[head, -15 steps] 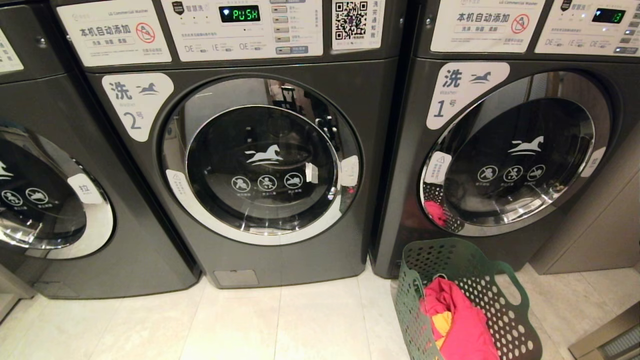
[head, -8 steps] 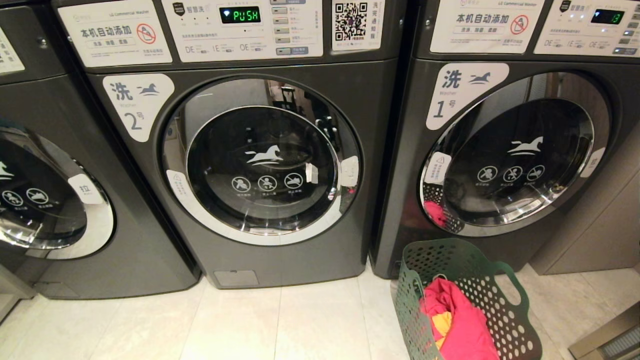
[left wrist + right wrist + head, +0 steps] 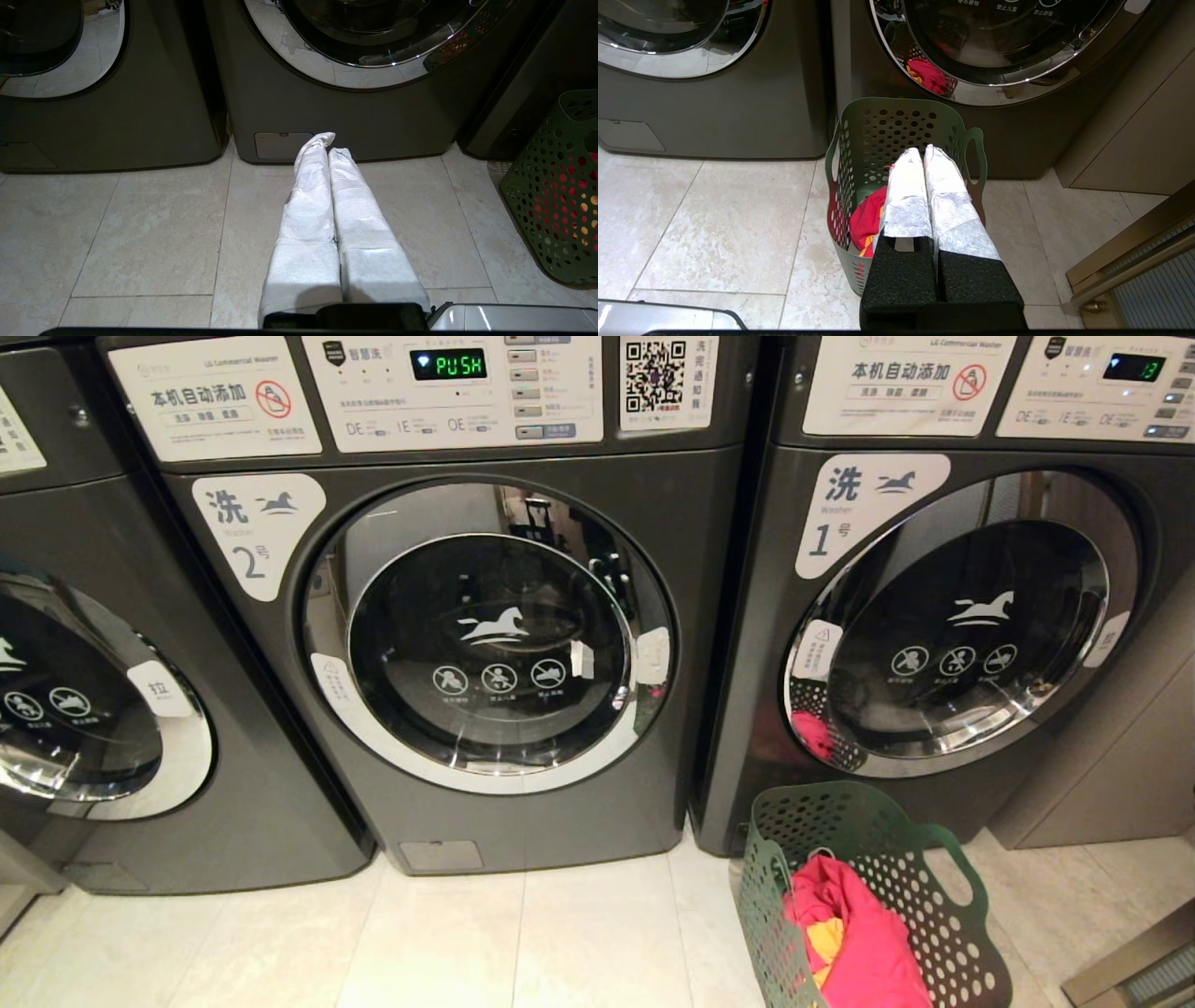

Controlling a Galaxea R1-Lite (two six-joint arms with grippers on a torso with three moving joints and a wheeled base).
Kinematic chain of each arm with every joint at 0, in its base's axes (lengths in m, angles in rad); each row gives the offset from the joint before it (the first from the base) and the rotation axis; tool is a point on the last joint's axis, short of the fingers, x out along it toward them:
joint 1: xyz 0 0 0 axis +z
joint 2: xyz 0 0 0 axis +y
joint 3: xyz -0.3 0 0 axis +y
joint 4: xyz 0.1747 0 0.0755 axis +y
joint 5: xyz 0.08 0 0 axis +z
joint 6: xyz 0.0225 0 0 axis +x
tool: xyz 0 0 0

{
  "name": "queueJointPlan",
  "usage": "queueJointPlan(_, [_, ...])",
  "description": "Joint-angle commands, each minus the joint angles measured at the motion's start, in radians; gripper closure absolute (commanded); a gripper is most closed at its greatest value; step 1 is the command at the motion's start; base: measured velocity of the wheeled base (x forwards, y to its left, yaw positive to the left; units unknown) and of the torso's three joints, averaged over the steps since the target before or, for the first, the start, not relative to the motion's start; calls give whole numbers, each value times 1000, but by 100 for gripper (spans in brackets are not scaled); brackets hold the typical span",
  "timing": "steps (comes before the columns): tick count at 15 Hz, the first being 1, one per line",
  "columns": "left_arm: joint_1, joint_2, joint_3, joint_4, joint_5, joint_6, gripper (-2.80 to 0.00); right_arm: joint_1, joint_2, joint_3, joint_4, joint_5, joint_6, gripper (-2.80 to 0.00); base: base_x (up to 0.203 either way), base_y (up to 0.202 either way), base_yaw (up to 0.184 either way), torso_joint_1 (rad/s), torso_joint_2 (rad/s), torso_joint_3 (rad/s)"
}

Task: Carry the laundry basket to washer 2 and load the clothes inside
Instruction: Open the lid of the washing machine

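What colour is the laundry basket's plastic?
Dark green, perforated with round holes; the laundry basket shows best in the right wrist view.

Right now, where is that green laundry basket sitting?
The laundry basket stands on the floor tiles at the head view's lower right, directly before washer 1, right of washer 2.

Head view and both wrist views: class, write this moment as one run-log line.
laundry basket: on floor before washer 1 | clothes: in basket | washer 2: door closed | left gripper: shut, empty | right gripper: shut, above basket
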Motion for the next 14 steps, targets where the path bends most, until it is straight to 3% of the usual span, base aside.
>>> queueJointPlan(1, [1,2,0,-1,1,-1,0,0,1,0,0,1,-1,0,0,0,0,0,0,0])
queueJointPlan(11, [1,2,-3,10,-17,5,0,0,2,-2,1,9,-8,0,0,0,0,0,0,0])
queueJointPlan(14, [1,4,-4,14,-61,63,0,-2,95,-37,95,5,-39,0,0,0,0,0,0,0])
